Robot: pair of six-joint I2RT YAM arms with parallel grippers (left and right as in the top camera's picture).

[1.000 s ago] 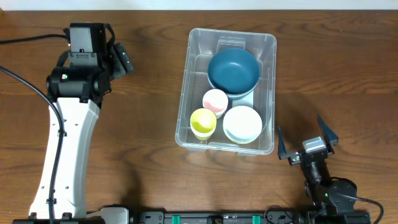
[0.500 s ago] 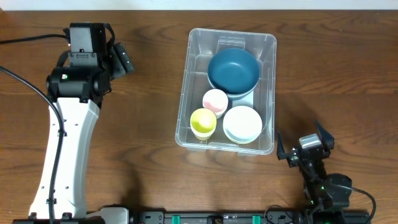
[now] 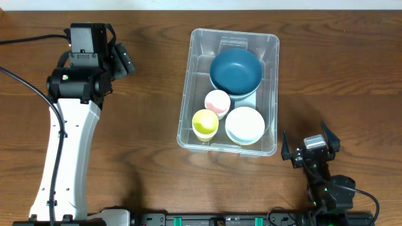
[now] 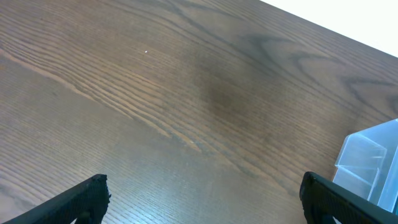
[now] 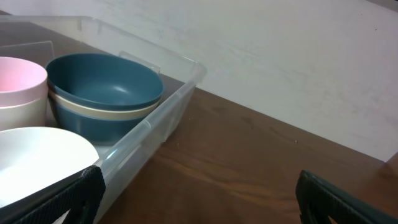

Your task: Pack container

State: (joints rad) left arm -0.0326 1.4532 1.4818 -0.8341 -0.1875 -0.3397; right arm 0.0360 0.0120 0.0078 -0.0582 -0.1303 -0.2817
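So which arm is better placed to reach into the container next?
Right: the right fingers, open, sit just beside the container; the left fingers are far off across the table.

The dark wood-grain table [image 3: 144, 94] carries the clear plastic container [image 3: 233, 39], standing right of its centre.

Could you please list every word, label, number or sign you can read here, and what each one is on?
No text can be read in any view.
The pale rectangular patch on the floor of the large clear plastic container is too small to show any print.
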